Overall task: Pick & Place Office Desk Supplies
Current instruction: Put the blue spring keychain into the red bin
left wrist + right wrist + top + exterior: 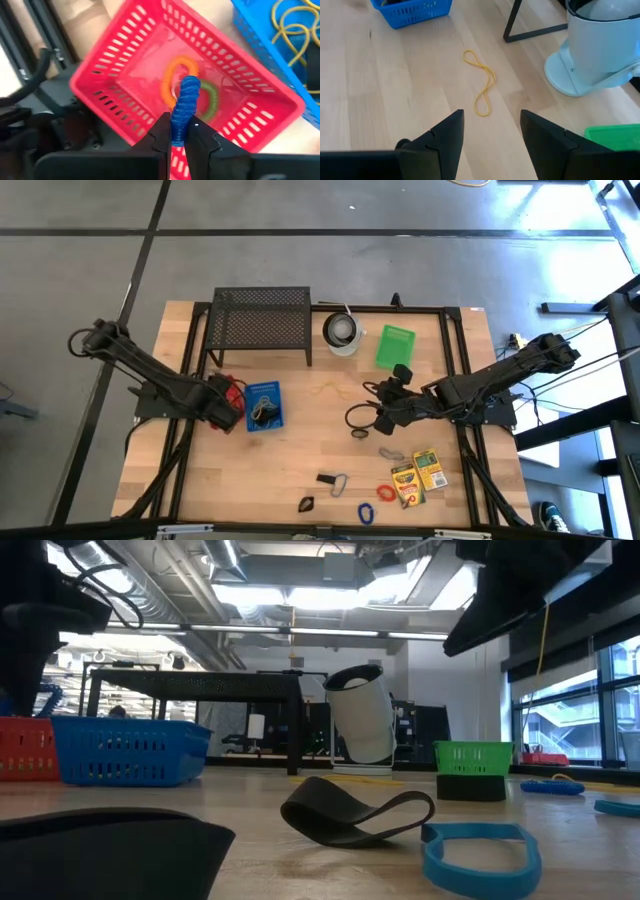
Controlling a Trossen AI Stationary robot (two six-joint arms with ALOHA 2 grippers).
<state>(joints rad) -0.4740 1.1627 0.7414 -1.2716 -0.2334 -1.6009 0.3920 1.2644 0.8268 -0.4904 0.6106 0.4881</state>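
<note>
From above, two crayon boxes (420,476) lie at the desk's (300,440) near right edge; their print cannot be read. The left wrist view shows the left end effector (181,136) pinching a blue coiled band (183,107) over the red basket (125,60). The right wrist view shows the right end effector (491,131) spread above one yellow rubber band (482,82).

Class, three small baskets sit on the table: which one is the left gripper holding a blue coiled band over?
The red basket; the left gripper pinches the blue coiled band above it, not the blue basket or green basket.
</note>
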